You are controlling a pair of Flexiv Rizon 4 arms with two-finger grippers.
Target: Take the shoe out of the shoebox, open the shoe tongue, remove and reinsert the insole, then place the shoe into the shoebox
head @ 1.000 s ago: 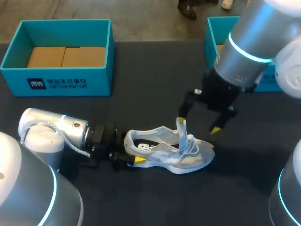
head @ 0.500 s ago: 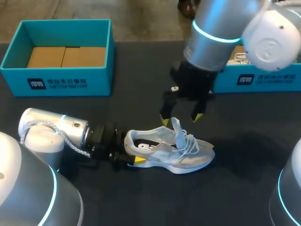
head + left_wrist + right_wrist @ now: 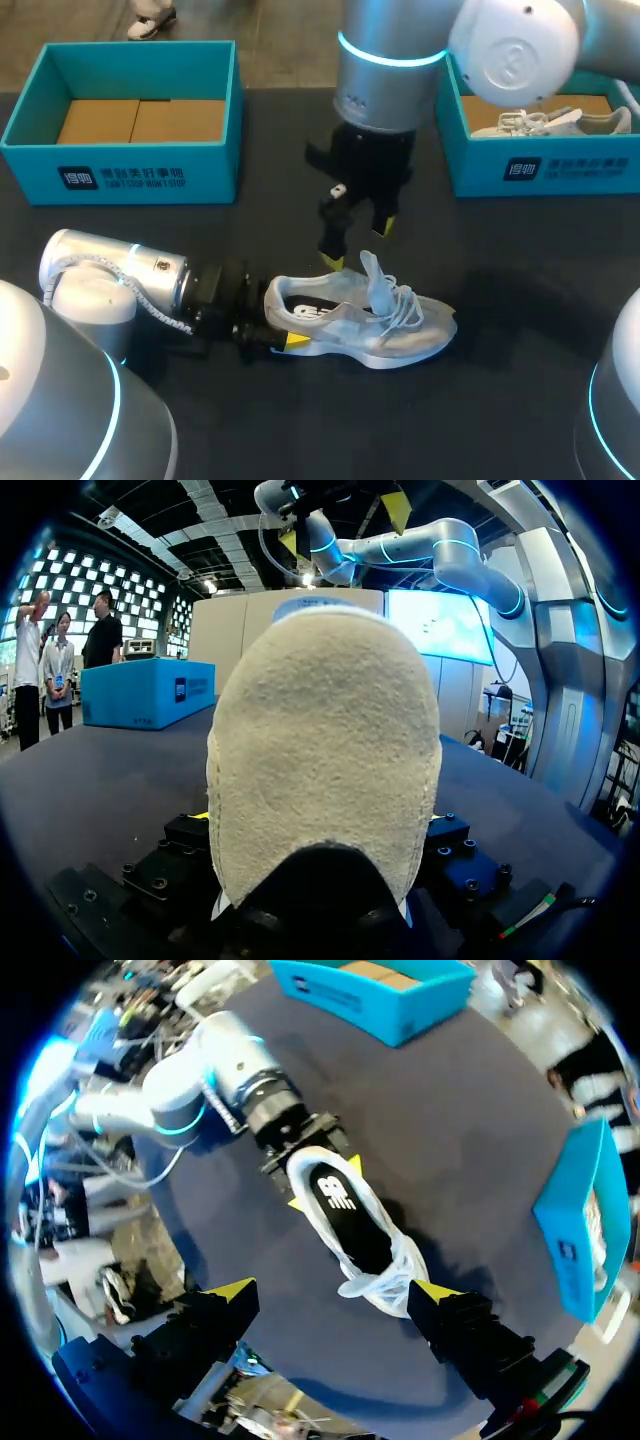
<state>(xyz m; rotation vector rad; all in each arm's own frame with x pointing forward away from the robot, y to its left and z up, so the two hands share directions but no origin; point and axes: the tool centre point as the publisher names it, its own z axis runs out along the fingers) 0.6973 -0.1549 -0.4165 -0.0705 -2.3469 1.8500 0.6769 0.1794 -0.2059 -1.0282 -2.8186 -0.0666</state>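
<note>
A light grey shoe [image 3: 365, 322] lies on its sole on the dark table, toe to the right. Its tongue [image 3: 376, 281] stands upright, and a black insole [image 3: 340, 1203] with a white logo shows inside. My left gripper [image 3: 274, 336] is shut on the shoe's heel from both sides, and that heel [image 3: 325, 750] fills the left wrist view. My right gripper [image 3: 357, 246] hangs open well above the shoe's opening, holding nothing. In the right wrist view the laces [image 3: 378, 1278] lie below my right gripper [image 3: 335, 1290].
An open teal shoebox [image 3: 128, 165] with a cardboard floor stands at the back left. A second teal box [image 3: 540, 168] at the back right holds another pale shoe [image 3: 545, 121]. My left arm [image 3: 115, 285] lies low along the table's front left.
My right arm has swung left from over the toe and laces to above the shoe's opening, leaving the tongue standing. The left gripper and shoe have stayed put.
</note>
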